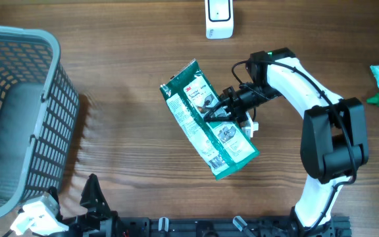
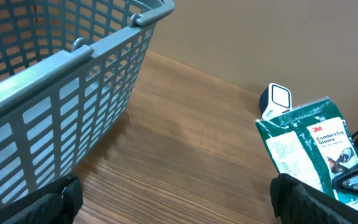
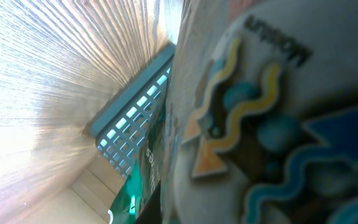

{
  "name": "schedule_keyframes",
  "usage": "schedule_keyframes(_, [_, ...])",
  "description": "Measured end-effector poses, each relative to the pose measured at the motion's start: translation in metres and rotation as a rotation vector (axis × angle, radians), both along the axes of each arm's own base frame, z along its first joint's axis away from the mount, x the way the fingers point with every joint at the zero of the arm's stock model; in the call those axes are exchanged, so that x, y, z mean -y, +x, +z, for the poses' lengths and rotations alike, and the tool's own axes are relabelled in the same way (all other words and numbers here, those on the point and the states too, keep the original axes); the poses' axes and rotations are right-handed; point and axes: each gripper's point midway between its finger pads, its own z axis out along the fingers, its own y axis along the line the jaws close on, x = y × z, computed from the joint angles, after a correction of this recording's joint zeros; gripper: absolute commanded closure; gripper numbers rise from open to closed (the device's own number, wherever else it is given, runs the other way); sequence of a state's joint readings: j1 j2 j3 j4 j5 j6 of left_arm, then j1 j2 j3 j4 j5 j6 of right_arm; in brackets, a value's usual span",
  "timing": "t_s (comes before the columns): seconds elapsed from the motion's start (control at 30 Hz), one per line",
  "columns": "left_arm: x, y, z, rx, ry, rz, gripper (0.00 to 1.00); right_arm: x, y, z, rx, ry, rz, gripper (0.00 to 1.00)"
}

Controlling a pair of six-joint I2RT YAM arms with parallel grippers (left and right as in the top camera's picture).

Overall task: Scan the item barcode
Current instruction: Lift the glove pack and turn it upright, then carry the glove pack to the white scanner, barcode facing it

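Over the middle of the wooden worktop (image 1: 130, 158), the right gripper (image 1: 221, 107) is pinching one long edge of a flat green-and-white glove packet (image 1: 206, 128). The packet lies just to the gripper's left, its long axis slanting from far-left to near-right. A small white scanner (image 1: 218, 18) stands at the far edge, beyond the packet's upper end, so the right arm is much the nearer. The left gripper (image 2: 176, 199) hangs spread and empty beside a grey slatted plastic basket (image 1: 18, 118). I count one packet, one scanner, one basket.
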State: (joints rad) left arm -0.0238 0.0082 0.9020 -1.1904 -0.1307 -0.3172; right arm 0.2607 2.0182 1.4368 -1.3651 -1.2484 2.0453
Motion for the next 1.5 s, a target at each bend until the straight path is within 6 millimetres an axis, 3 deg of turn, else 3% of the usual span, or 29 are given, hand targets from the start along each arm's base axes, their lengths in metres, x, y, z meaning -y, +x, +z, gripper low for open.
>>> schedule_keyframes(0.23, [0.000,0.000,0.000,0.000,0.000,0.000,0.00,0.026,0.010,-0.007,0.063,-0.031,-0.022,0.96])
schedule_keyframes(0.43, [0.000,0.000,0.000,0.000,0.000,0.000,0.00,0.044,0.011,0.006,0.264,0.097,0.008,0.96])
schedule_keyframes(0.5, [0.000,0.000,0.000,0.000,0.000,0.000,0.00,0.045,0.005,0.012,0.431,0.178,0.074,0.96])
schedule_keyframes(0.6, [0.000,0.000,0.000,0.000,0.000,0.000,0.00,0.046,0.004,0.013,0.851,0.334,0.212,0.96])
schedule_keyframes(0.67, [0.000,0.000,0.000,0.000,0.000,0.000,0.00,0.047,0.001,0.009,1.011,0.381,0.296,0.95])
schedule_keyframes(0.77, [0.000,0.000,0.000,0.000,0.000,0.000,0.00,0.061,-0.012,0.001,1.145,0.312,0.520,0.96])
schedule_keyframes(0.87, [0.000,0.000,0.000,0.000,0.000,0.000,0.00,0.075,-0.014,0.010,1.281,0.213,0.664,0.96])
schedule_keyframes(1.07, [0.000,0.000,0.000,0.000,0.000,0.000,0.00,0.083,0.033,0.057,1.793,-0.019,0.809,0.96])
schedule_keyframes(1.23, [0.000,0.000,0.000,0.000,0.000,0.000,0.00,0.085,0.063,0.065,1.976,-0.105,0.880,0.95])
schedule_keyframes(1.33, [0.000,0.000,0.000,0.000,0.000,0.000,0.00,0.083,0.093,0.077,2.134,-0.182,0.901,0.95])
schedule_keyframes(1.43, [0.000,0.000,0.000,0.000,0.000,0.000,0.00,0.068,0.127,0.097,2.344,-0.256,0.915,0.95])
schedule_keyframes(1.5, [0.000,0.000,0.000,0.000,0.000,0.000,0.00,0.044,0.149,0.096,2.459,-0.255,0.924,0.96])
